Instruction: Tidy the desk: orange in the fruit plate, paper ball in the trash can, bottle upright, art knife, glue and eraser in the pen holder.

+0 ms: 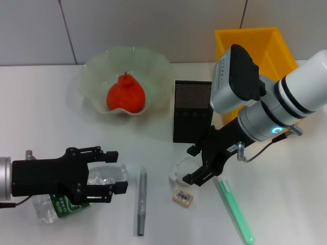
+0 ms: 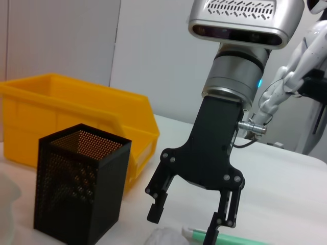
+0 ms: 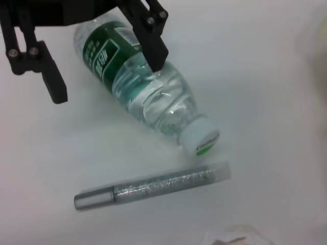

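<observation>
The bottle (image 1: 55, 206) lies on its side at the near left, cap (image 3: 200, 138) pointing toward the grey glue stick (image 1: 141, 200). My left gripper (image 1: 118, 172) is open, its fingers (image 3: 156, 51) straddling the bottle's clear body (image 3: 153, 92). My right gripper (image 1: 189, 164) hangs open just over the white paper ball (image 1: 177, 168), in front of the black mesh pen holder (image 1: 191, 109). The orange (image 1: 125, 96) sits in the pale green fruit plate (image 1: 97, 66). The tan eraser (image 1: 183, 197) and the green art knife (image 1: 235, 209) lie on the table near the front. The yellow trash can (image 1: 255, 43) stands at the back right.
In the left wrist view the pen holder (image 2: 76, 189) stands in front of the trash can (image 2: 66, 117), with the right gripper (image 2: 183, 228) beside them over the paper ball (image 2: 166, 237). The glue stick (image 3: 153, 186) lies close to the bottle cap.
</observation>
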Robot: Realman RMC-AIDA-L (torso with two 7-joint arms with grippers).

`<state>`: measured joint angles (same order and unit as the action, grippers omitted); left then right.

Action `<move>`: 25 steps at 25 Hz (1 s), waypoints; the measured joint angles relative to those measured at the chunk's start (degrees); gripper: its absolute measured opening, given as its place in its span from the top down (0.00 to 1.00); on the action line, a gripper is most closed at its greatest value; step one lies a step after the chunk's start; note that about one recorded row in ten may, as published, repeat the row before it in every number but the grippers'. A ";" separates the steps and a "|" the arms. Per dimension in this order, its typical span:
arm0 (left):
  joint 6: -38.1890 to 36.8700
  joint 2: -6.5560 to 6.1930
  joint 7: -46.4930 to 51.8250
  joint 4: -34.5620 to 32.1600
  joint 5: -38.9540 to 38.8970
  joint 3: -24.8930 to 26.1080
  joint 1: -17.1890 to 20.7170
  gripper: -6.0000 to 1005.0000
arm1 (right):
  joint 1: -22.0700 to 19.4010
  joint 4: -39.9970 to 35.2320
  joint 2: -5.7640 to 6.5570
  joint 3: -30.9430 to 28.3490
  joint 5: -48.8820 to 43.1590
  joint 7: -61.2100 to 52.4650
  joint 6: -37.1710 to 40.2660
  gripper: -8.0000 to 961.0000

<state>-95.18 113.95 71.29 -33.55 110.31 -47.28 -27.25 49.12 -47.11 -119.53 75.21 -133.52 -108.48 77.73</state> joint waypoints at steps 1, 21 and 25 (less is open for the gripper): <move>0.00 -0.23 0.04 0.06 0.00 0.03 0.00 0.23 | 0.00 0.26 0.00 0.03 0.04 0.18 -0.30 0.32; -0.32 -0.57 0.60 -0.14 0.00 0.26 0.15 0.24 | -0.08 3.76 0.00 5.30 3.46 1.94 -5.90 0.36; -0.36 -0.57 0.61 -0.13 -0.01 0.26 0.19 0.24 | -0.52 1.22 0.29 3.85 4.13 0.76 -2.33 0.40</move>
<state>-95.54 113.38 71.90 -33.68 110.30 -47.02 -27.06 48.60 -45.89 -119.23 79.07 -129.38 -107.72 75.40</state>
